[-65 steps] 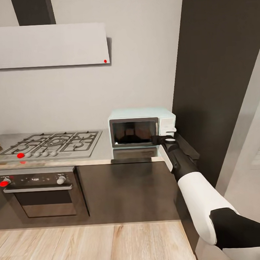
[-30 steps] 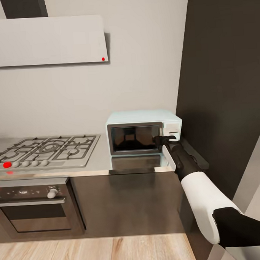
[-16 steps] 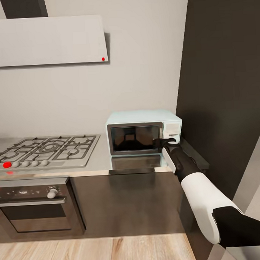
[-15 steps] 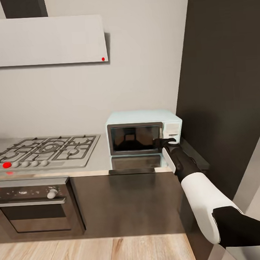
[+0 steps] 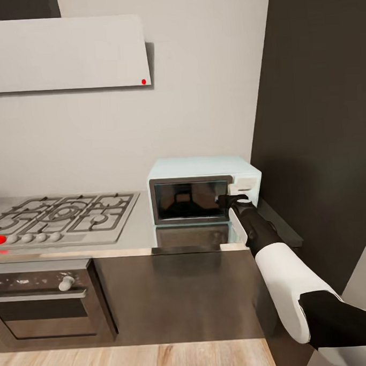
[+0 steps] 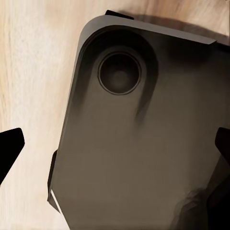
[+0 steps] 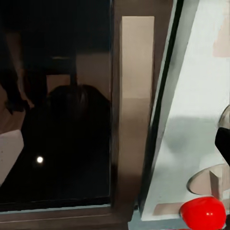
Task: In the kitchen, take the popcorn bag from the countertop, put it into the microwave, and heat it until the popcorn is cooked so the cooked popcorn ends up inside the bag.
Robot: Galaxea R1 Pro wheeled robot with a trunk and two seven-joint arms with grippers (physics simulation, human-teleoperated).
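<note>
A pale-blue microwave (image 5: 205, 195) with a dark glass door, grey frame and white panel is seen on the glossy grey counter (image 5: 137, 236). At nine o'clock, a steel hob (image 5: 61, 219) carries a red knob. The right gripper (image 5: 230, 201) is black.

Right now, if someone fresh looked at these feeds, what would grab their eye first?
The pale-blue microwave at the right end of the countertop, its dark door shut, with the right claw up against its front by the control panel. Next, the steel gas hob to the left with a bright red dot at its knob row. In the right wrist view, a glossy red button sits at the bottom of the panel.
</note>
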